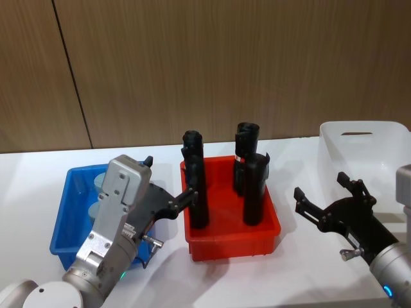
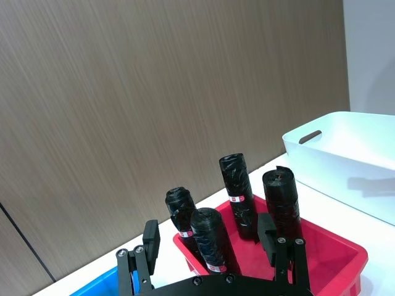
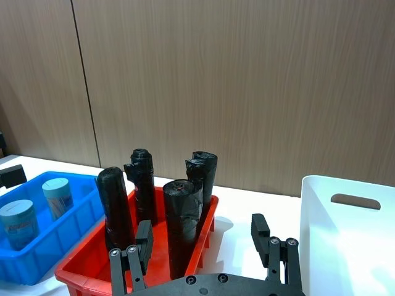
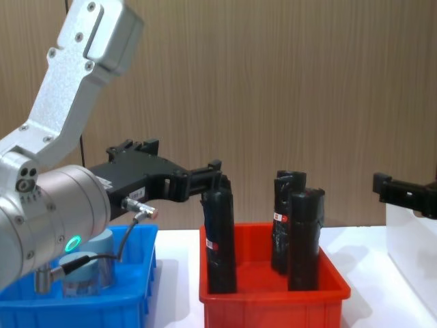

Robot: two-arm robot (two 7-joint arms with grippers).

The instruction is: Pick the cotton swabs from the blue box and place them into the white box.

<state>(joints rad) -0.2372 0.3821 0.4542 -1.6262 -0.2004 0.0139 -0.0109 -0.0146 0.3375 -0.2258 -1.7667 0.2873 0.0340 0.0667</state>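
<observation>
Two cotton swabs jars (image 3: 58, 196) (image 3: 18, 222), clear with pale blue lids, stand upright in the blue box (image 3: 80, 217) at the table's left. In the chest view they (image 4: 87, 272) sit low behind my left arm. My left gripper (image 1: 170, 179) hovers open and empty above the blue box's (image 1: 67, 212) right side, fingers pointing toward the red bin. My right gripper (image 1: 324, 189) hangs open and empty to the right of the red bin, just in front of the white box (image 1: 385, 138), which looks empty.
A red bin (image 1: 231, 239) sits between the blue and white boxes with several tall black cylinders (image 1: 194, 183) standing in it. A wooden wall runs behind the white table. Bare tabletop lies in front of the bins.
</observation>
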